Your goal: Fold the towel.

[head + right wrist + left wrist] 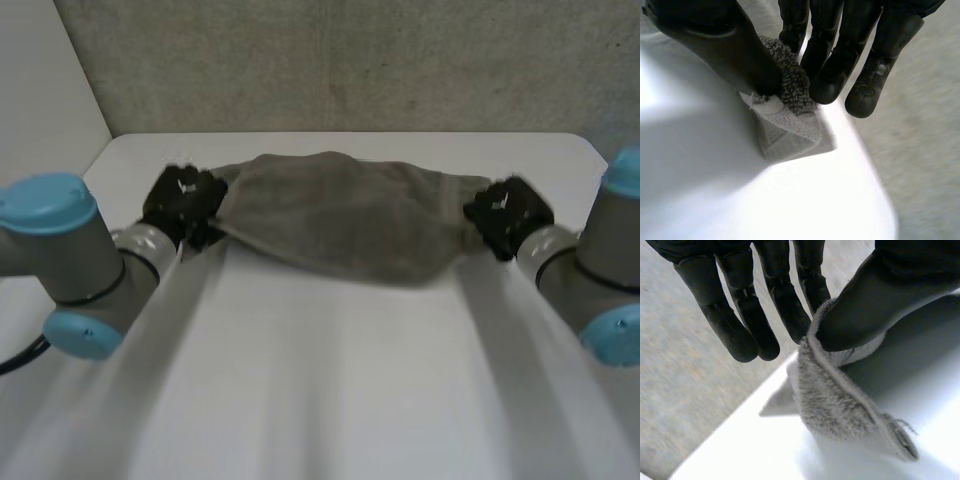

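Fingers (787, 305) and thumb of your left hand (182, 205) clamp one end of the grey towel (340, 215), and your right hand (508, 215) pinches the other. The towel spans near the table's (330, 380) far edge, long axis hand to hand, with neither hand nearer.

a white table (320, 380) with rounded far corners carries one thing, a grey towel (340, 215) stretched side to side across its far half, both ends raised off the surface and the billowing middle also clear of the tabletop.
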`<state>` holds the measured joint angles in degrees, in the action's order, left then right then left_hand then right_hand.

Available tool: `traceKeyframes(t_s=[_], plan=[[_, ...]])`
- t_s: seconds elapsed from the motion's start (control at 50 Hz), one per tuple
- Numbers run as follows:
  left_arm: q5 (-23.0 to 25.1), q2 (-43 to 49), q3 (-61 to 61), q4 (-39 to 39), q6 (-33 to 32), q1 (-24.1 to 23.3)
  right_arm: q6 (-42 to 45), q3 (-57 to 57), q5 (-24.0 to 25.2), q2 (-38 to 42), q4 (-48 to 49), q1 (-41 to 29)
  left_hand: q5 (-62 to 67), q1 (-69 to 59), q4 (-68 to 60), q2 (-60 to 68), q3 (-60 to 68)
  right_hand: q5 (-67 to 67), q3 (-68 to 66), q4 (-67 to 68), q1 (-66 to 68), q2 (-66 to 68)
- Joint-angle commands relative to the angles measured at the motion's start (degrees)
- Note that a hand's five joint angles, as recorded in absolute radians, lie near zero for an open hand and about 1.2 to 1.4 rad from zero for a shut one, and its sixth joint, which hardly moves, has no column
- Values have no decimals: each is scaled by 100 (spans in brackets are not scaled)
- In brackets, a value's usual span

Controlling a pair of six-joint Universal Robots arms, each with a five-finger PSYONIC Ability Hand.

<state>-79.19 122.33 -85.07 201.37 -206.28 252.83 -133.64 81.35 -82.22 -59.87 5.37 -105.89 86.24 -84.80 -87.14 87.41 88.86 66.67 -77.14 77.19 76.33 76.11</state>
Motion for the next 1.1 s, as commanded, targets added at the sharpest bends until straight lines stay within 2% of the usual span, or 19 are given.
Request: traceKeyframes(t_s=[0.02, 0.1, 0.22, 0.26, 0.32, 0.36, 0.44, 0.48, 0.58, 0.66, 0.76, 0.82, 0.88, 1.06, 1.1], plan=[[0, -156, -553, -62, -597, 3, -31, 522, 14, -138, 17, 51, -1624, 480, 714, -741, -886, 333, -286, 281, 367, 389], [0, -805, -826, -71, -711, 21, -109, 838, 5, -1024, 17, 279, -1624, 480, 714, -741, -886, 333, -286, 281, 367, 389], [0, -1528, -1038, -71, -712, 65, -576, 936, -4, -1844, -45, 403, -1624, 480, 714, -741, -886, 333, -286, 281, 367, 389], [0, -2105, -1178, -71, -703, 117, -838, 918, 31, -2457, -333, 551, -1624, 480, 714, -741, -886, 333, -286, 281, 367, 389], [0, -2372, -1257, -89, -712, 135, -866, 883, 75, -2715, -607, 710, -1624, 480, 714, -741, -886, 333, -286, 281, 367, 389], [18, -2914, -1424, -71, -712, 144, -874, 735, 311, -3073, -1289, 1052, -1624, 480, 714, -741, -886, 333, -286, 281, 367, 389], [132, -3365, -1574, -71, -720, 162, -874, 540, 699, -3330, -1908, 1361, -1624, 480, 714, -741, -886, 333, -286, 281, 367, 389], [403, -3601, -1696, -54, -720, 284, -848, 435, 1075, -3391, -2285, 1676, -1624, 480, 714, -741, -886, 333, -286, 281, 367, 389], [799, -3515, -1811, -54, -712, 434, -866, 417, 1419, -3339, -2383, 2028, -1624, 480, 714, -741, -886, 333, -286, 281, 367, 389], [844, -3040, -1794, -63, -729, 443, -883, 444, 1508, -3145, -2374, 2055, -1624, 480, 714, -741, -886, 333, -286, 281, 367, 389], [827, -1961, -1452, -124, -738, 417, -848, 277, 1411, -2102, -2374, 2011, -1624, 480, 714, -741, -886, 333, -286, 281, 367, 389], [826, -1730, -1328, -133, -738, 408, -857, 197, 1411, -1906, -2374, 2002, -1624, 480, 714, -741, -886, 333, -286, 281, 367, 389], [826, -1125, -960, -212, -747, 390, -848, 5, 1367, -1380, -2365, 1941, -1624, 480, 714, -741, -886, 333, -286, 281, 367, 389], [844, -596, -300, -282, -747, 337, -822, -418, 1007, -834, -2066, 1519, -1624, 480, 714, -741, -886, 333, -286, 281, 367, 389], [827, -203, 338, -291, -738, 311, -769, -898, 788, -528, -1856, 1344, -1624, 480, 714, -741, -886, 333, -286, 281, 367, 389]])
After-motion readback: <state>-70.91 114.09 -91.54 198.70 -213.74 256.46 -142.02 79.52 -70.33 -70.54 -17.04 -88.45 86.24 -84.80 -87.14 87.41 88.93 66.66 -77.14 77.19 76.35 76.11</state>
